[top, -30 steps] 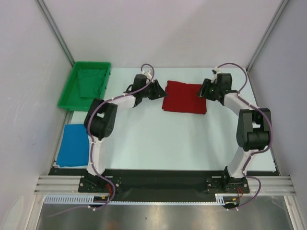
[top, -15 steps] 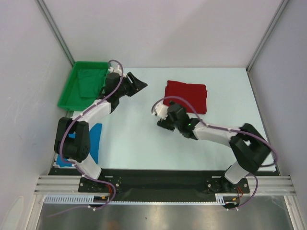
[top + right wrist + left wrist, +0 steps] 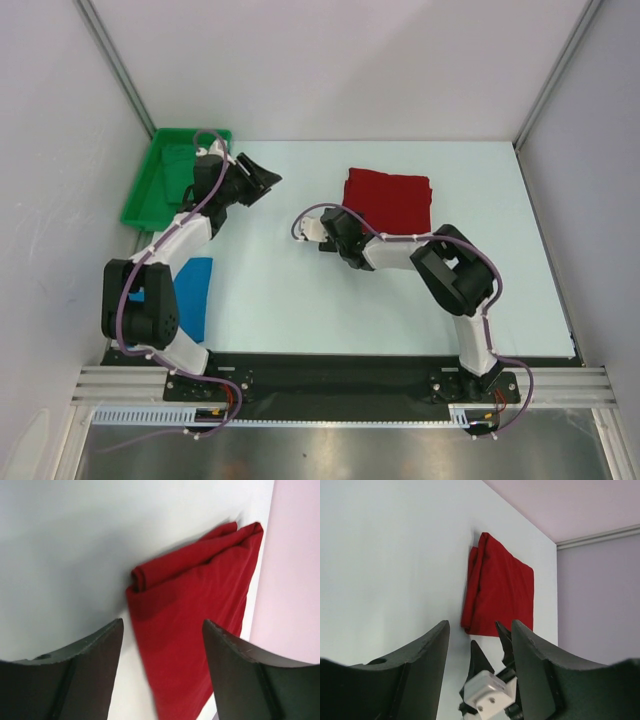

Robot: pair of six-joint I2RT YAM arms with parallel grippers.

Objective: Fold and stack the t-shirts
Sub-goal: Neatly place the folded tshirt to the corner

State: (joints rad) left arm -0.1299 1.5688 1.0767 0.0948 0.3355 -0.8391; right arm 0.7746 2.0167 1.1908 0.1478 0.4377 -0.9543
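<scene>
Red shirt (image 3: 388,203) lies folded near the desk's far edge, and the blue shirt (image 3: 193,292), seemingly folded too, sits well apart by the near left corner, so stacking looks undone; left gripper (image 3: 480,625) and right gripper (image 3: 162,625) are both spread, empty.

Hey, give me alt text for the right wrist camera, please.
A folded red shirt lies on a white table, seen between two open black fingers that hold nothing.
</scene>
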